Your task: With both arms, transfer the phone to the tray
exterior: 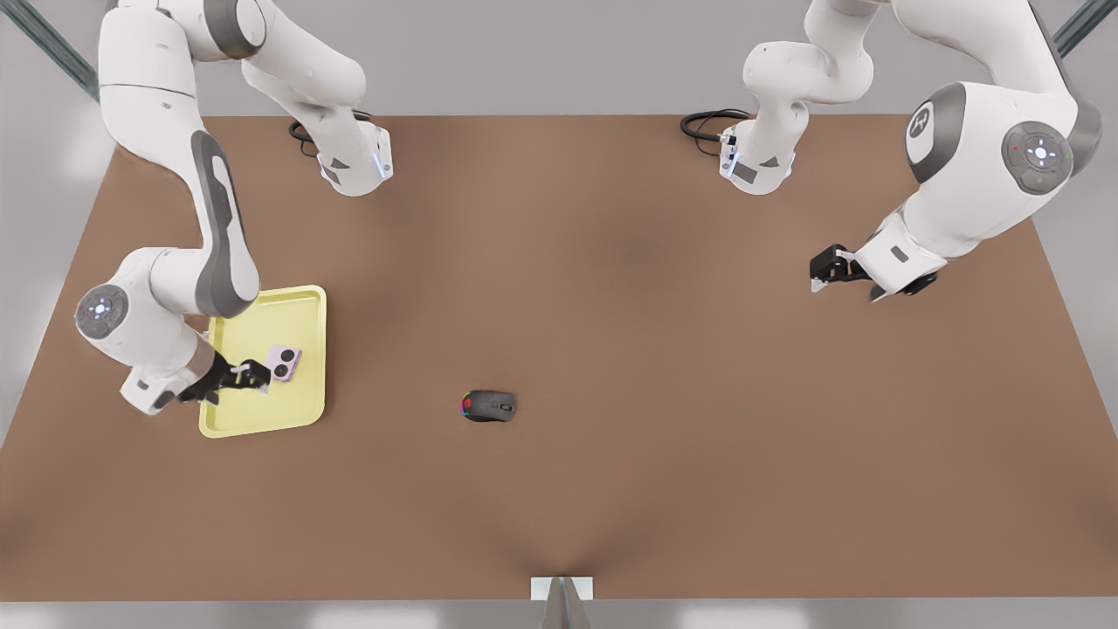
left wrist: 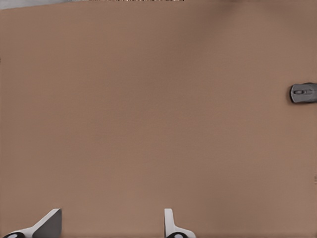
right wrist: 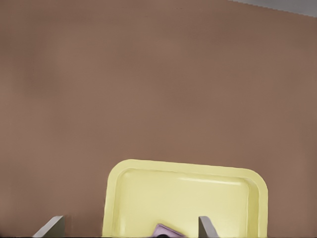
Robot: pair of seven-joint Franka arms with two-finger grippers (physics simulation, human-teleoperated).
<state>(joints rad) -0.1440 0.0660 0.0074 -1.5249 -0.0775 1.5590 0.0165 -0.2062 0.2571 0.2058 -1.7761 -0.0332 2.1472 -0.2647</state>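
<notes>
Phone (exterior: 285, 362), a small flat pale pink squarish device with two black circles along one edge, lies inside the shallow pale yellow rectangular tray (exterior: 306, 307) with rounded corners and a raised rim, about midway along the tray's length. The tray rests flat on the brown table (exterior: 611, 349), toward the front view's left. The right gripper (exterior: 258, 377), small and black on its white jointed arm, sits low over the tray, its tips just beside the phone's edge; whether they touch it cannot be told. In the right wrist view its pale fingers (right wrist: 50, 227) stand wide apart with the tray's floor (right wrist: 183, 198) between them and a corner of the pink phone (right wrist: 166, 231) showing in that gap, not clamped.

The left gripper (exterior: 825, 271) waits well apart from the tray, on the far side of the table toward the front view's right, above bare brown surface. Its fingers (left wrist: 49, 223) are spread wide and hold nothing.

A black computer mouse (exterior: 489, 405) with coloured lights lies on the table between the tray and the left gripper, nearer the tray; it also appears in the left wrist view (left wrist: 303, 92).
</notes>
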